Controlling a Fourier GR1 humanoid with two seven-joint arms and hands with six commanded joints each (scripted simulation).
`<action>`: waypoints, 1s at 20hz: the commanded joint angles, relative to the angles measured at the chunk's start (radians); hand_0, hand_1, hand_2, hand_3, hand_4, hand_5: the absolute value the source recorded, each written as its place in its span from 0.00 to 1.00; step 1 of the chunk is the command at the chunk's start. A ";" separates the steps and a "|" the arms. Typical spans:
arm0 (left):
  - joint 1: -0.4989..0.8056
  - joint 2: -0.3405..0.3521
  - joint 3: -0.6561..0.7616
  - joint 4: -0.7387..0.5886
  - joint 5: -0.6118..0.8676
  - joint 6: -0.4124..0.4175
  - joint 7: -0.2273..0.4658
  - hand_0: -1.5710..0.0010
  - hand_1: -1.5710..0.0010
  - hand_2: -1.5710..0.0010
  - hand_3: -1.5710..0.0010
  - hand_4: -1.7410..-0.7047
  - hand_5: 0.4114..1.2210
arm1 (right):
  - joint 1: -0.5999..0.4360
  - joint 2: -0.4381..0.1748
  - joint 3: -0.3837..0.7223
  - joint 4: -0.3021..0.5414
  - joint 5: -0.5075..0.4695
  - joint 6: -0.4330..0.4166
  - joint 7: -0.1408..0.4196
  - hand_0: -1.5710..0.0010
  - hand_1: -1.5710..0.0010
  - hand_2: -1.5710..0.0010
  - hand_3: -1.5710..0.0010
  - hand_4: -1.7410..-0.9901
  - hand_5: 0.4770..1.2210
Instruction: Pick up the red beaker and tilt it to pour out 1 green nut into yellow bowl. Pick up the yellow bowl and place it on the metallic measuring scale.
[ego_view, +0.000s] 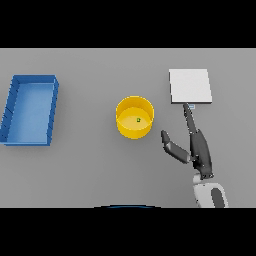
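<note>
Inside the yellow bowl (134, 117) lies one green nut (138, 120); right hand (199, 148) fingers spread apart.

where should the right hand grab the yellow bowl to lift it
Probably the rim on the right side of the yellow bowl, nearest the open right hand. The bowl stands upright with an open top and thin wall, so fingers can pinch over the edge, clear of the green nut inside, then carry it to the scale.

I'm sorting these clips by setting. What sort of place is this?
Probably a bare lab-style test bench: a plain grey table with a metallic measuring scale, a yellow bowl holding a green nut, and a blue tray. The right hand hovers open near the scale.
</note>
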 joint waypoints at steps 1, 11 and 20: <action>0.042 -0.003 0.028 -0.034 0.034 0.011 0.031 0.00 0.00 0.00 0.07 0.00 1.00 | -0.013 0.003 0.000 0.001 0.006 -0.006 0.016 1.00 1.00 1.00 1.00 0.92 0.23; 0.450 -0.106 0.109 -0.492 0.196 0.092 0.197 0.00 0.00 0.00 0.08 0.00 1.00 | -0.013 -0.015 -0.001 0.015 0.017 -0.001 0.012 1.00 1.00 1.00 1.00 0.96 0.23; 0.619 -0.199 0.129 -0.671 0.235 0.128 0.260 0.00 0.00 0.00 0.01 0.00 0.84 | 0.004 -0.015 -0.002 0.010 0.011 0.001 -0.016 1.00 1.00 1.00 1.00 0.97 0.23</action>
